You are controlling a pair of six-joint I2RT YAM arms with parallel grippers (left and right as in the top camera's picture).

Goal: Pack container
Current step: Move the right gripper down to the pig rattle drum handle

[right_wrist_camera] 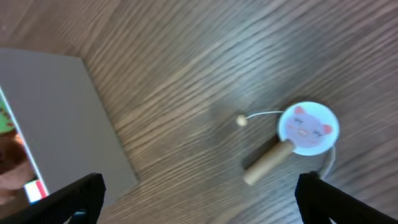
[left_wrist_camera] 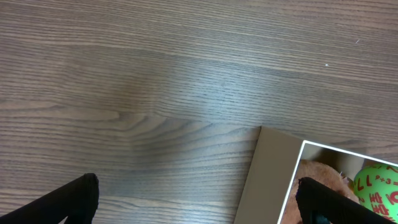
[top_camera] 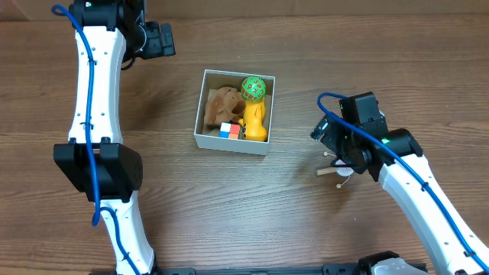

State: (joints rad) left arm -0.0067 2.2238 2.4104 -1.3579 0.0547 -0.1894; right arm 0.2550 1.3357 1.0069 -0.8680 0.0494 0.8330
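Observation:
The container is a square box with white walls and a brown inside, at the table's middle. It holds a brown plush toy, a green ball, a yellow toy and a red, white and blue cube. A small pellet drum with a wooden handle lies on the table right of the box. My right gripper is open and empty above it; the drum's pink face shows in the right wrist view ahead of the jaws. My left gripper is open and empty at the far left.
In the left wrist view the box corner, the green ball and the plush sit at the lower right, with bare wood under the jaws. The box's grey wall fills the right wrist view's left side.

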